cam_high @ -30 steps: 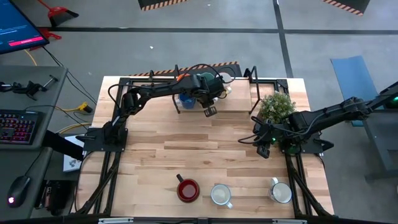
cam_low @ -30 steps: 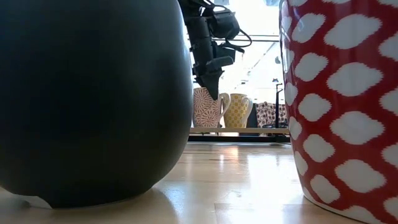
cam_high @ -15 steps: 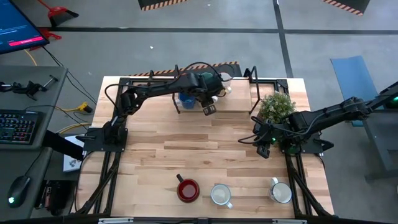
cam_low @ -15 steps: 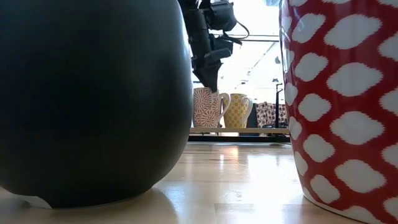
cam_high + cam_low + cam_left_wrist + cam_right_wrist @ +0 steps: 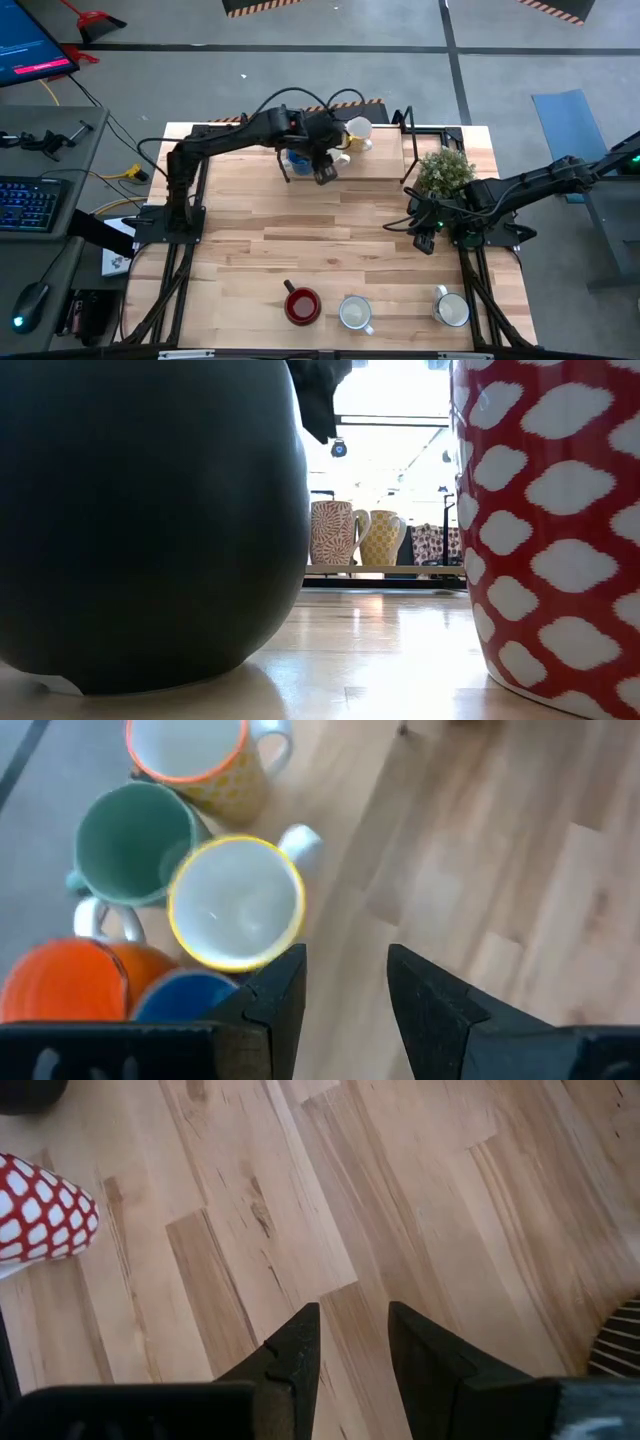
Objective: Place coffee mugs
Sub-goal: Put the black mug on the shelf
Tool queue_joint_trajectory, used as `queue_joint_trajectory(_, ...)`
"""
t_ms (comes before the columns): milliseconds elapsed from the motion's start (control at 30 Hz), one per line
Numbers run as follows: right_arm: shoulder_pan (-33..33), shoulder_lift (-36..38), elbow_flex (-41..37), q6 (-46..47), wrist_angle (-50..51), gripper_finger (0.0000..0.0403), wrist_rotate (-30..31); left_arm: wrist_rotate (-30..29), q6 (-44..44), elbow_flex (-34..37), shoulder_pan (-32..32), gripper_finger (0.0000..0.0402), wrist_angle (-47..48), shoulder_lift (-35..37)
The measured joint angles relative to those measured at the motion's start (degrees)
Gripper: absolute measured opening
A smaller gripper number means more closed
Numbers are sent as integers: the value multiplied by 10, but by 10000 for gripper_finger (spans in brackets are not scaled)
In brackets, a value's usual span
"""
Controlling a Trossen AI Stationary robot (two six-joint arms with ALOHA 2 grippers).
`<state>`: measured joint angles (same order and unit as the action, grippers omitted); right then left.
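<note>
High view: potted plant (image 5: 444,170) between mug cluster (image 5: 345,137), right gripper (image 5: 424,240).

Wooden table (image 5: 300,250): mug cluster (image 5: 335,140) far edge, potted plant (image 5: 445,172) right, three mugs (image 5: 375,308) near edge.

A red mug with white blotches (image 5: 550,520) stood beside a black mug (image 5: 150,520). Elsewhere sat an orange mug (image 5: 65,982), a teal-green mug (image 5: 130,845), a yellow-rimmed white mug (image 5: 237,902) and a blue mug (image 5: 185,995).
</note>
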<state>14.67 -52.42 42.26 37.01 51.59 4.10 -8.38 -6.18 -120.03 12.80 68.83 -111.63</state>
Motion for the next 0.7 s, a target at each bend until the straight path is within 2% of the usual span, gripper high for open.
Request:
queue_joint_trajectory(300,0,0,0,1,1,99,-3,37,-72,1,-79,131,212,30)
queue_joint_trajectory(400,0,0,0,1,0,99,-17,44,-103,24,-116,131,200,36)
queue_joint_trajectory(533,0,0,0,18,0,99,-55,90,-117,57,-169,131,211,46)
queue_joint_trajectory(700,0,0,0,46,-21,99,-96,93,-127,121,-245,131,212,54)
